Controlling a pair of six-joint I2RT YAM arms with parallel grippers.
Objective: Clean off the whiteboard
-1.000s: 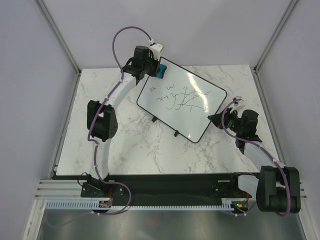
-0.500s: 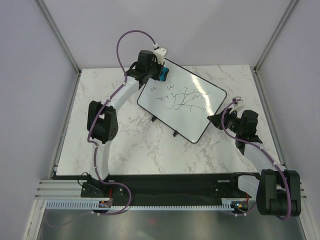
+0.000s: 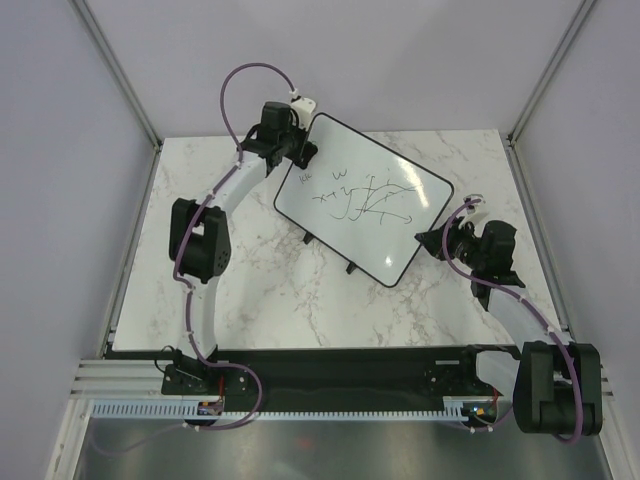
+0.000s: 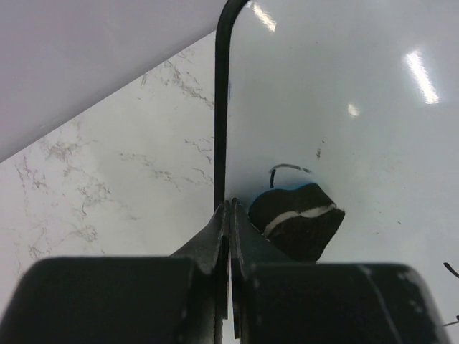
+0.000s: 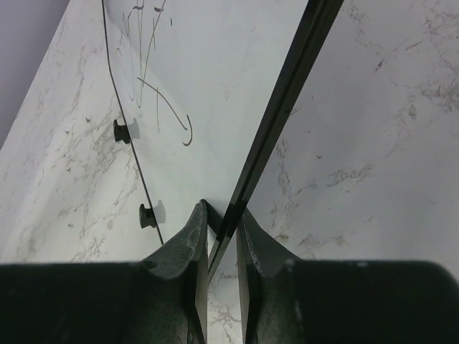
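Note:
The whiteboard (image 3: 365, 205) lies skewed on the marble table, with dark marker scribbles (image 3: 360, 195) across its middle. My left gripper (image 3: 297, 150) is at the board's far left corner. In the left wrist view its fingers (image 4: 230, 209) are pressed together with nothing between them, tips at the black frame. A dark eraser (image 4: 297, 218) with a white stripe rests on the whiteboard (image 4: 344, 86) just right of them; the top view shows it too. My right gripper (image 3: 432, 240) is shut on the board's right edge, and its fingers (image 5: 221, 215) pinch the black frame of the whiteboard (image 5: 208, 86).
Two small black feet (image 5: 122, 131) stick out along the board's near edge. Bare marble table (image 3: 260, 290) lies in front of the board and to its left. Grey walls with metal posts close in the back and both sides.
The left gripper swung right over the board's corner, then back left. The blue eraser that showed beside it in the top view now shows its dark side there. The right arm and the board kept still.

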